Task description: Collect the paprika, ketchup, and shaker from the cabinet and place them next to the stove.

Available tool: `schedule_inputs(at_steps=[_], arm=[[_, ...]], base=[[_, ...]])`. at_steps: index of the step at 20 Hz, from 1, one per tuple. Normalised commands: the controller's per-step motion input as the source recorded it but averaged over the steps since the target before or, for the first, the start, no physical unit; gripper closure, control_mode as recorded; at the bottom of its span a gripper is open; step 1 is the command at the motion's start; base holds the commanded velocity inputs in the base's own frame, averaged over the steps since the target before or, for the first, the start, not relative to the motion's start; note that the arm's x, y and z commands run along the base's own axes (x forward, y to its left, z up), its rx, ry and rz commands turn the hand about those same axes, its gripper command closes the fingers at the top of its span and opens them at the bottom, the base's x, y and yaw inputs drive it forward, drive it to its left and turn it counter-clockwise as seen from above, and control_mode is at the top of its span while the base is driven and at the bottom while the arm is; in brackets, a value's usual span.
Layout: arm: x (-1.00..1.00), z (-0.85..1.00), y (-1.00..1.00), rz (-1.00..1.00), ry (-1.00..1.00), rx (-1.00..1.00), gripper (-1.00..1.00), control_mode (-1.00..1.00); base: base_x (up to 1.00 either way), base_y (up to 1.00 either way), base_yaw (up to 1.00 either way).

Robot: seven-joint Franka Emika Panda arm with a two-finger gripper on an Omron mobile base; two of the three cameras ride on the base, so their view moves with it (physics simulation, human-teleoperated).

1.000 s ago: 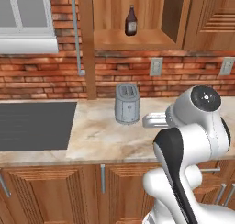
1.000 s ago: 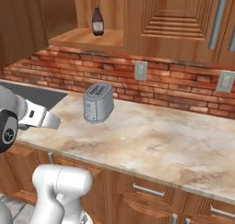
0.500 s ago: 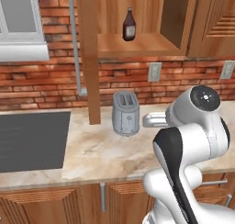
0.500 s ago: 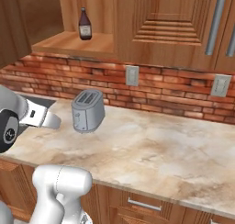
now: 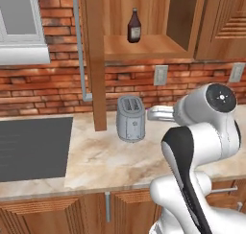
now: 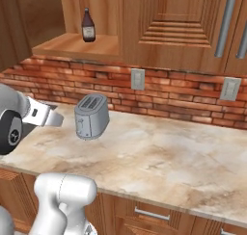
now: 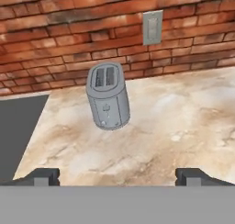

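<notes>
Ketchup (image 5: pixel 134 26) on cabinet (image 5: pixel 144 48) shelf, label unreadable, hand (image 7: pixel 117 176) fingers spread apart, empty

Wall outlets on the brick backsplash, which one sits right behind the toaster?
The left outlet, directly behind the grey toaster. The other outlet sits far to the right, over bare counter.

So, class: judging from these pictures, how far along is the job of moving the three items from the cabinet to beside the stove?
Nothing looks done yet. The ketchup stands on the cabinet shelf. The gripper is open and empty, low over the counter facing the toaster. Left: fetch the ketchup, paprika and shaker and set them beside the stove.
</notes>
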Motion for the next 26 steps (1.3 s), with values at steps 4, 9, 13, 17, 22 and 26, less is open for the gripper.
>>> schedule_inputs(at_steps=[4,9,13,17,22,26], arm=[[0.41,0.84,0.23,0.00,-0.30,0.14,-1.00,-1.00],[0.36,0.75,0.10,0.00,-0.29,0.12,-1.00,-1.00],[0.21,0.73,0.00,0.00,-0.33,0.07,-1.00,-1.00],[0.24,0.49,0.00,0.00,-0.30,0.06,-1.00,-1.00],[0.19,0.34,-0.01,0.00,-0.21,0.01,-1.00,-1.00],[0.05,0.50,-0.22,0.00,-0.06,0.00,-1.00,-1.00]], base=[[0.00,0.00,0.00],[0.00,0.00,0.00],[0.00,0.00,0.00],[0.00,0.00,0.00],[0.00,0.00,0.00],[0.00,0.00,0.00]])
